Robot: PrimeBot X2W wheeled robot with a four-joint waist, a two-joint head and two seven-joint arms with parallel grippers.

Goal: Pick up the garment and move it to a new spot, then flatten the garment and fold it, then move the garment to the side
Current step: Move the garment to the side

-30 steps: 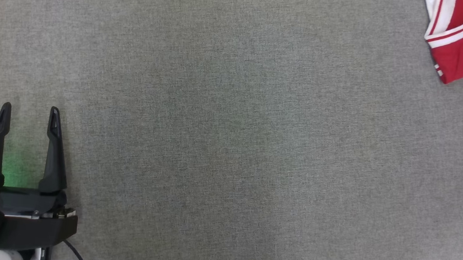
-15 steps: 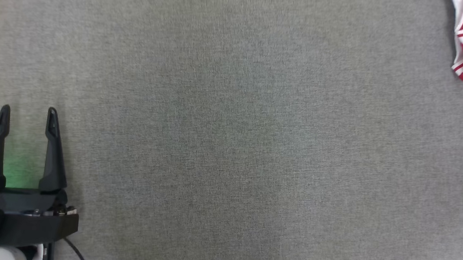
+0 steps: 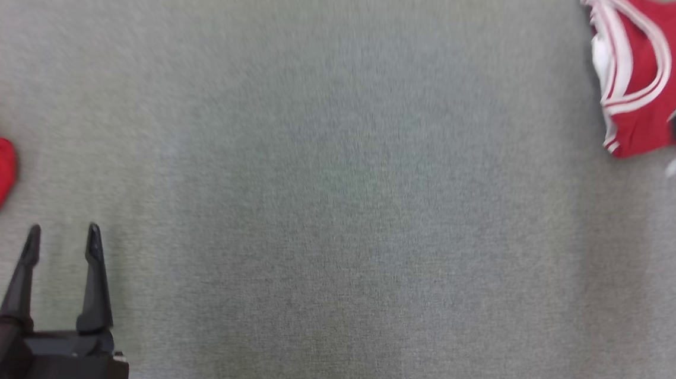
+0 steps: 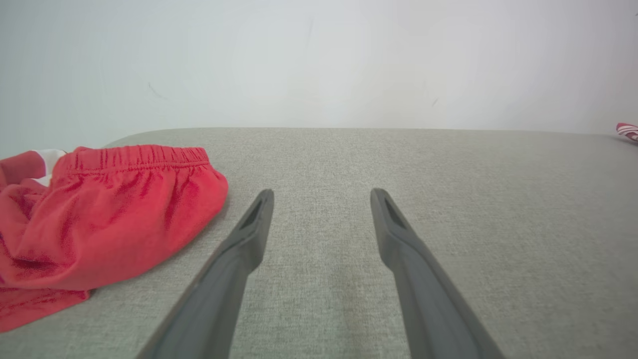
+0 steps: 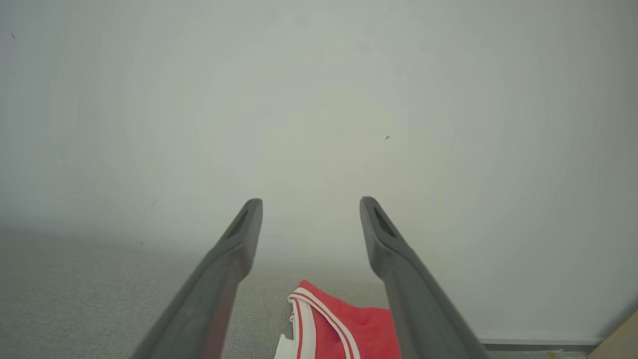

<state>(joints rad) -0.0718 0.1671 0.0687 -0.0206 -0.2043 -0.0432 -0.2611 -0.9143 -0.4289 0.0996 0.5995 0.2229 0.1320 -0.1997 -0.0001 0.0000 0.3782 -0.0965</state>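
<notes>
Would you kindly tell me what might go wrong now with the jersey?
The jersey lies close under the open right gripper, near the edge of the table; a careless retreat might drag it off. The red shorts sit beside the open left gripper; a sweep could snag them.

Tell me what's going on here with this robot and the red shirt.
A two-armed robot is handling a red and white jersey, which lies at the right edge of the grey padded surface. The right end effector hangs open over it, gripping nothing. The left end effector is open and empty too, near a second red piece with an elastic waistband. The head view is blurred.
</notes>
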